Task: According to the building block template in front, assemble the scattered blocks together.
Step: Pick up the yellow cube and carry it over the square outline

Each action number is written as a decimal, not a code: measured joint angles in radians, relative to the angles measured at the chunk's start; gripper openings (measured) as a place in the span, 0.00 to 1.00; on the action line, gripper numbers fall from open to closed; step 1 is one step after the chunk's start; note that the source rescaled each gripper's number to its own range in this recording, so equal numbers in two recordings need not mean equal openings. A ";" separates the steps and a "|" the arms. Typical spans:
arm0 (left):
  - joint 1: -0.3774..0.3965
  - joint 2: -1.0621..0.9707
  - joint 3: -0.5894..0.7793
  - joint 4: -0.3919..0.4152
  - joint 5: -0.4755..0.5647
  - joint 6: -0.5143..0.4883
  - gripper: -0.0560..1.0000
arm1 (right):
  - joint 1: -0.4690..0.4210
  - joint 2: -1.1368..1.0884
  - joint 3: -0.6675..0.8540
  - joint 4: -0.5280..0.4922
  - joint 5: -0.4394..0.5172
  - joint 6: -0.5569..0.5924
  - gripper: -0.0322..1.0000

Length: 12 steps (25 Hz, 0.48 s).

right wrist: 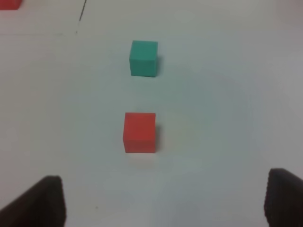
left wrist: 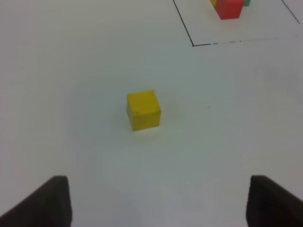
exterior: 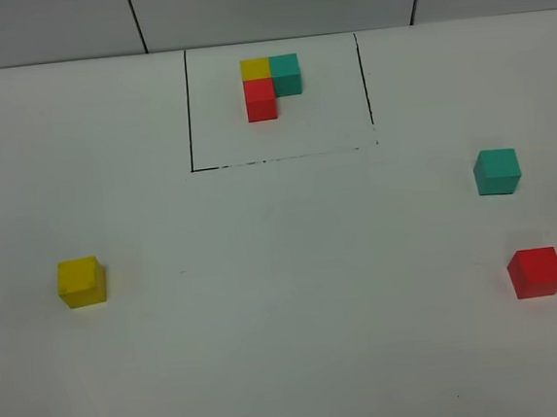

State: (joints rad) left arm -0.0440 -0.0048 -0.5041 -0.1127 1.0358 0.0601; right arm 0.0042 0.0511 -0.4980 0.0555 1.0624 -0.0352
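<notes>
The building block template [exterior: 271, 84] is an L of yellow, teal and red cubes inside a black drawn rectangle at the back middle of the white table. Its red cube [left wrist: 229, 8] shows at the edge of the left wrist view. Of the scattered blocks, the yellow cube [exterior: 81, 281] [left wrist: 143, 110] lies at the left, the teal cube [exterior: 497, 171] [right wrist: 143, 57] at the right, the red cube [exterior: 536, 272] [right wrist: 139, 132] in front of it. My left gripper [left wrist: 158, 201] is open, short of the yellow cube. My right gripper [right wrist: 163, 201] is open, short of the red cube. Neither arm shows in the exterior view.
The black rectangle line [exterior: 188, 114] marks the template area. A tiled wall [exterior: 270, 4] rises behind the table's back edge. White tabletop [exterior: 296, 295] lies between the left cube and the two right cubes.
</notes>
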 joint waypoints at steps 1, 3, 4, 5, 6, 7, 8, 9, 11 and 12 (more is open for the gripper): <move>0.000 0.000 0.000 0.000 0.000 0.000 0.71 | 0.000 0.000 0.000 0.000 0.000 0.000 0.74; 0.000 0.000 0.000 0.000 0.000 0.000 0.71 | 0.000 0.000 0.000 0.000 0.000 0.000 0.74; 0.000 0.000 0.000 0.000 0.000 0.000 0.71 | 0.000 0.000 0.000 0.000 0.000 0.000 0.74; 0.000 0.000 0.000 0.000 0.000 0.000 0.71 | 0.000 0.000 0.000 0.000 0.000 0.000 0.74; 0.000 0.000 0.000 0.000 0.000 0.000 0.71 | 0.000 0.000 0.000 0.000 0.000 0.000 0.74; 0.000 0.000 0.000 0.000 0.000 0.000 0.71 | 0.000 0.000 0.000 0.000 0.000 0.000 0.74; 0.000 0.000 0.000 0.000 0.000 0.000 0.71 | 0.000 0.000 0.000 0.000 0.000 0.000 0.74; 0.000 0.000 0.000 0.000 0.000 0.000 0.71 | 0.000 0.000 0.000 0.000 0.000 0.000 0.74; 0.000 0.000 0.000 0.000 0.000 0.000 0.71 | 0.000 0.000 0.000 0.000 0.000 0.000 0.74; 0.000 0.000 0.000 0.000 0.000 0.000 0.71 | 0.000 0.000 0.000 0.000 0.000 0.000 0.74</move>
State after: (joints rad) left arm -0.0440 -0.0048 -0.5041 -0.1127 1.0358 0.0601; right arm 0.0042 0.0511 -0.4980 0.0555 1.0624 -0.0352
